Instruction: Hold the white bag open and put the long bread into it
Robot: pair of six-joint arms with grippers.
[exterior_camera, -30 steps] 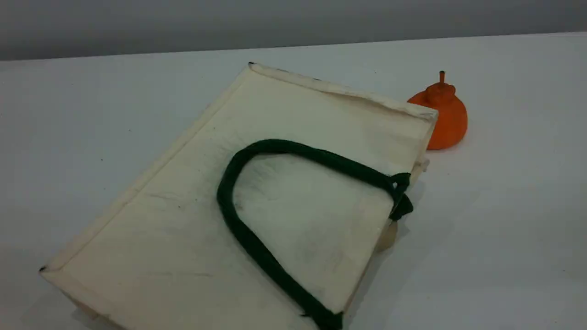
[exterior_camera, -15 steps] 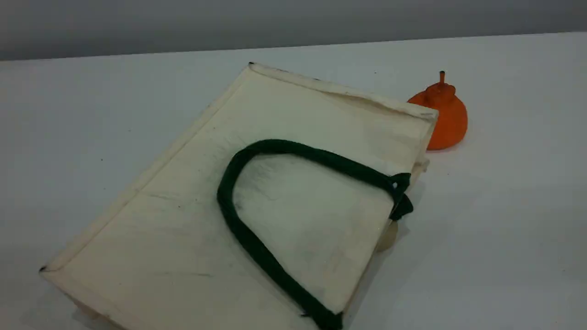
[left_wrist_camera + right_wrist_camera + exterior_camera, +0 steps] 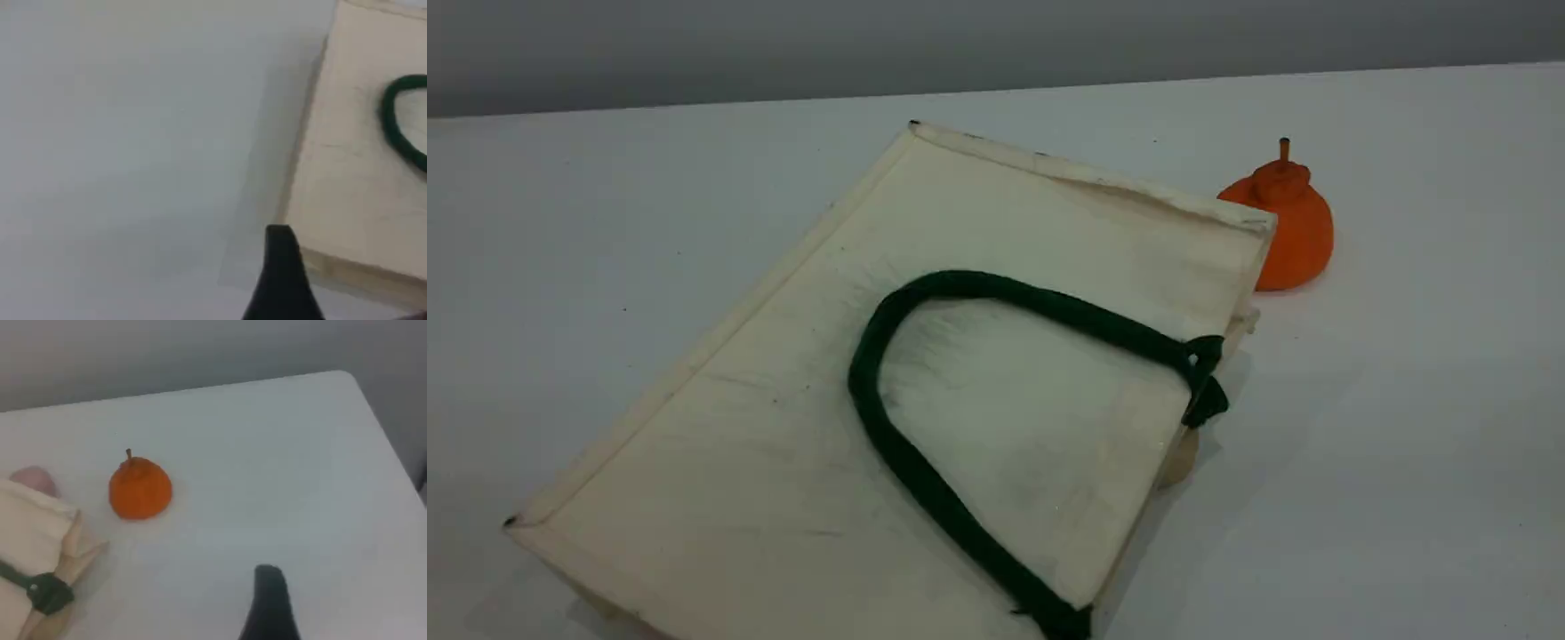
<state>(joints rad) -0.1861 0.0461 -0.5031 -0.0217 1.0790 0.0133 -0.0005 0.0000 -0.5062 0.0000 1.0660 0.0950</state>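
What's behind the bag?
An orange pumpkin sits past the bag's far right corner. The right wrist view shows a pale rounded thing peeking over the bag, mostly covered. No long bread visible.

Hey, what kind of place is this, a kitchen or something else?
Most likely a lab or test bench, not a kitchen. The white table is plain, the grey wall behind is blank, and what sits out looks like props: a white bag and a toy-like orange pumpkin.
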